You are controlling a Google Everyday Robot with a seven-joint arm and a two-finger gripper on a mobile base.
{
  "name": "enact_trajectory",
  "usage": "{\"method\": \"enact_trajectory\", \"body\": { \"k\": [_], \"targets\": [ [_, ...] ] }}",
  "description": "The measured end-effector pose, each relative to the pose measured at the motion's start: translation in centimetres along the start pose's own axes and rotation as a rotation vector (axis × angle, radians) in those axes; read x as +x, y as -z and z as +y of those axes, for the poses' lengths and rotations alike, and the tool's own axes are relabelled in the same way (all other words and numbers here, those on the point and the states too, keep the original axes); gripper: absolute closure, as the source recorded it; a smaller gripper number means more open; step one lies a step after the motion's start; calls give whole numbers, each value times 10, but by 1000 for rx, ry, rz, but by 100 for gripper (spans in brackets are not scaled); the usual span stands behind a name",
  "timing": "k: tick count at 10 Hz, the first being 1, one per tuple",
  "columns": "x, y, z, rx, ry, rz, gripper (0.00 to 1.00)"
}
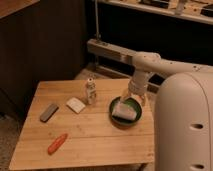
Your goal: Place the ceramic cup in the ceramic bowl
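The white ceramic cup (123, 110) lies tipped on its side inside the glossy green ceramic bowl (133, 104), at the right side of the wooden table (95, 135). My gripper (135, 96) hangs just above the far rim of the bowl, right over the cup's far end. Its fingers are spread apart and the cup rests in the bowl below them. The white arm reaches down to it from the right.
A small white bottle with a dark label (90, 91) stands left of the bowl. A flat white square (76, 104), a grey bar (48, 112) and an orange-red object (57, 143) lie further left. My white body (185, 125) fills the right. A metal rack (110, 50) stands behind.
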Motion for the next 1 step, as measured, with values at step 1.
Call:
{"method": "enact_trajectory", "body": {
  "k": [1],
  "targets": [
    [0,-1,-1,0,1,-1,23]
  ]
}}
